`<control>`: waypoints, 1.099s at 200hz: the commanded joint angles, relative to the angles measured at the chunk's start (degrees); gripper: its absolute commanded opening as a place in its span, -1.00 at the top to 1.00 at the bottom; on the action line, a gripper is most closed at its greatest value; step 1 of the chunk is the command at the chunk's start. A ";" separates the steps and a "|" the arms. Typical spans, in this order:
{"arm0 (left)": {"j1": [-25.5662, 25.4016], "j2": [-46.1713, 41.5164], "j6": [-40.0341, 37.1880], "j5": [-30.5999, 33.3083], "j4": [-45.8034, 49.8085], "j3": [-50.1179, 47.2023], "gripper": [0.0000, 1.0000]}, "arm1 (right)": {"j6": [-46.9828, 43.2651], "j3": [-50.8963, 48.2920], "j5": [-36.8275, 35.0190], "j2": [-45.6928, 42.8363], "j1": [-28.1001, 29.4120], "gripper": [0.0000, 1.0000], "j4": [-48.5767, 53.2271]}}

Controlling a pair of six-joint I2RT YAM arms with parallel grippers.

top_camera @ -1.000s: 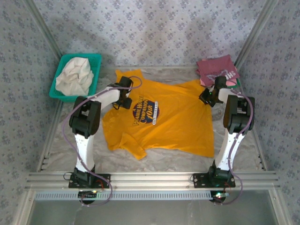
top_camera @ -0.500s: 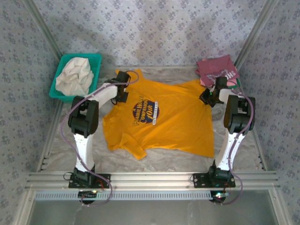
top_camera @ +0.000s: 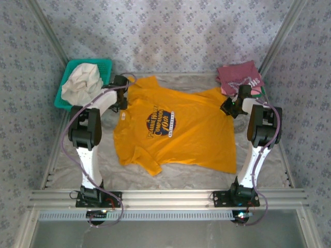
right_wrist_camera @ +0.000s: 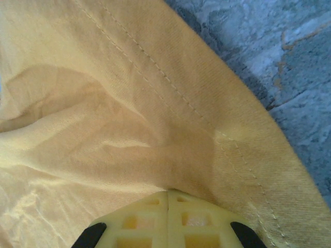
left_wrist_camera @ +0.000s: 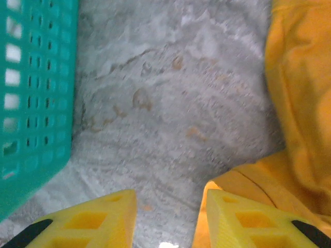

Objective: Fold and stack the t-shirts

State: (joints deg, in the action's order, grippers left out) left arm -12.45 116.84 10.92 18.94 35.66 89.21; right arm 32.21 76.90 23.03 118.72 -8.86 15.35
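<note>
Your mustard-yellow t-shirt (top_camera: 178, 132) lies spread flat in the middle of the worktop (top_camera: 67, 160), front up, with its dark blue round chest print showing and its collar toward the left side. Your left gripper (top_camera: 121, 101) sits at the shirt's left shoulder, between the shirt and the teal basket (top_camera: 64, 85) that stands in the far left corner with a crumpled cream cloth (top_camera: 81, 85) inside. In the left wrist view the left gripper (left_wrist_camera: 170, 217) has its two yellow fingers (left_wrist_camera: 103, 219) parted to a moderate gap with only bare worktop (left_wrist_camera: 170, 103) between them; it holds nothing. The basket's mesh wall (left_wrist_camera: 31, 103) runs along the left of that view, and the yellow sleeve edge (left_wrist_camera: 300, 103) lies on the right, reaching up to the right-hand finger. Your right gripper (top_camera: 229, 108) is at the far corner of the shirt's bottom hem, just in front of the folded maroon t-shirt (top_camera: 239, 76) with white lettering, which rests in the far right corner. In the right wrist view the right gripper (right_wrist_camera: 169, 219) has its fingers pressed fully together, and the yellow fabric (right_wrist_camera: 129, 103) creases and gathers toward the tips, so it looks pinched on the bottom corner near the stitched hem, with grey worktop (right_wrist_camera: 289, 62) showing beyond that hem.
</note>
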 commanded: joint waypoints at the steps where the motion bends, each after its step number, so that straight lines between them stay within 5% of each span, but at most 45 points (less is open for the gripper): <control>1: -0.97 -11.63 2.26 1.12 -3.90 -5.81 0.05 | 0.35 -1.50 -4.64 3.47 -1.17 1.00 5.19; 49: -6.79 -33.92 -2.04 -22.32 -2.73 -17.90 -0.24 | -0.66 -1.59 -4.73 0.36 -0.44 1.00 6.88; 65: -8.93 -39.10 1.05 -27.85 0.79 -23.86 -0.37 | -1.95 -0.08 -4.96 -1.64 -0.27 0.59 9.72; 90: -16.27 -45.01 4.69 -26.57 8.69 -30.41 -0.66 | -3.86 2.77 -4.37 -4.33 -0.15 0.01 14.58; 102: -18.57 -47.24 6.51 -28.03 10.00 -33.54 -0.67 | -3.99 2.83 -4.07 -6.30 0.03 -0.15 15.46; 115: -19.41 -49.18 8.31 -30.38 9.39 -36.85 -0.69 | -4.31 2.55 -4.00 -8.98 0.61 -0.55 16.51; 128: -19.80 -49.82 9.16 -33.26 7.08 -39.74 -0.76 | -4.62 2.29 -3.67 -11.47 1.18 -0.64 17.69; 160: -21.72 -43.53 8.09 -30.68 7.73 -40.19 -0.77 | -5.87 1.96 -3.41 -18.80 2.05 -0.66 21.55; 174: -21.43 -39.70 7.46 -29.34 8.05 -39.76 -0.74 | -4.33 1.67 -4.04 -20.91 2.05 -1.00 22.09; 204: -21.64 -36.18 5.98 -31.71 3.55 -39.56 -0.54 | -6.39 2.14 -0.64 -22.44 0.86 -0.86 23.15; 220: -21.62 -34.55 5.19 -31.63 1.98 -39.20 -0.26 | -5.40 -0.15 -1.14 -25.11 1.15 -0.85 21.30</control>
State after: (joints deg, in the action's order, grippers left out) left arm -33.82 81.14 17.52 -11.38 40.40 48.27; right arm 26.55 78.98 20.88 96.73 -7.53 35.57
